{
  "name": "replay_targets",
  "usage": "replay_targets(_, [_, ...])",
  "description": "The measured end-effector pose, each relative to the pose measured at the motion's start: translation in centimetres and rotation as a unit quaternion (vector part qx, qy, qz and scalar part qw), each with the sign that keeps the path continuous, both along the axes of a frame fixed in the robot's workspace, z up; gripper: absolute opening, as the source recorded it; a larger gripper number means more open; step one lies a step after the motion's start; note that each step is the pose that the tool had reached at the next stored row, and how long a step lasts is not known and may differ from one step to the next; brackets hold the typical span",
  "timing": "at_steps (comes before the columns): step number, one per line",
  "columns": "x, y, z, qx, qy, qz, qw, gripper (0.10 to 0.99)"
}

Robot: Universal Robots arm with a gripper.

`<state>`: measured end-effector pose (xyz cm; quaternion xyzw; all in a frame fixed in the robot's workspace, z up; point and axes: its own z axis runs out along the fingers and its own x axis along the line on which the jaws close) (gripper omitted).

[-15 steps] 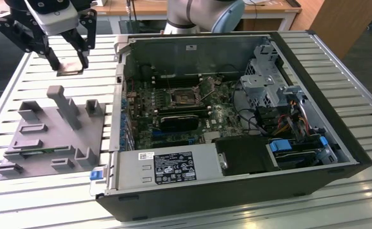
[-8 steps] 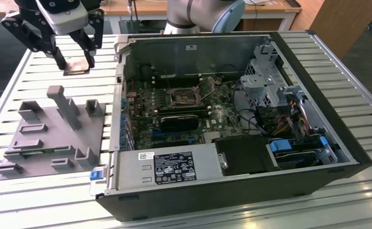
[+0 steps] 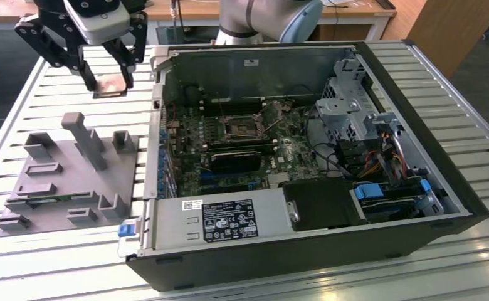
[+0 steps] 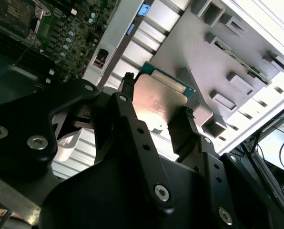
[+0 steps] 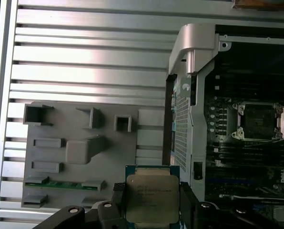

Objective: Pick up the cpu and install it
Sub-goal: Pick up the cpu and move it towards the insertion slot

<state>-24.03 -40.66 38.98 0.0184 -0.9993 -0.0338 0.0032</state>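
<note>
My gripper (image 3: 108,86) hangs above the slatted table at the exterior view's upper left, shut on the cpu (image 3: 110,87), a flat square chip with a shiny metal top. In both wrist views the cpu (image 4: 159,99) (image 5: 152,198) sits clamped between my two black fingers (image 5: 188,205), held off the table beside the open computer case (image 3: 311,150). The motherboard's cpu socket (image 3: 240,127) lies open inside the case, to the exterior view's right of my gripper; it also appears in the first wrist view as a dark square socket (image 5: 257,120).
A grey plastic fixture tray (image 3: 69,182) with upright posts stands on the table below my gripper in the exterior view. The case's raised side wall (image 3: 155,125) runs between gripper and motherboard. A black heatsink block (image 3: 237,158) and cables fill the case interior.
</note>
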Motion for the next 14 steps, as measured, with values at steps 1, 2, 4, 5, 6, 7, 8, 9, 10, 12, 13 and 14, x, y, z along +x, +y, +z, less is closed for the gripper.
replay_targets(1, [0.15,0.04,0.0,0.0,0.0,0.0,1.0,0.541])
replay_targets(2, [0.29,0.09,0.0,0.0,0.0,0.0,1.0,0.541])
replay_targets(4, [0.58,0.19,0.0,0.0,0.0,0.0,1.0,0.541])
replay_targets(5, [0.75,0.25,0.0,0.0,0.0,0.0,1.0,0.541])
replay_targets(6, [0.92,0.29,0.0,0.0,0.0,0.0,1.0,0.541])
replay_targets(7, [1.11,0.34,-0.01,0.0,0.0,0.0,1.0,0.541])
replay_targets(8, [1.3,0.37,-0.01,0.0,-0.0001,0.0,1.0,0.541])
replay_targets(9, [1.49,0.4,0.0,0.0,0.0,0.0,1.0,0.541])
replay_targets(10, [1.68,0.43,0.0,0.0,0.0,0.0,1.0,0.541])
replay_targets(12, [2.09,0.5,0.0,0.0,0.0,0.0,1.0,0.541])
replay_targets(13, [2.31,0.53,0.0,0.0,0.0,0.0,1.0,0.541])
replay_targets(14, [2.51,0.56,-0.01,0.0,0.0,0.0,1.0,0.541])
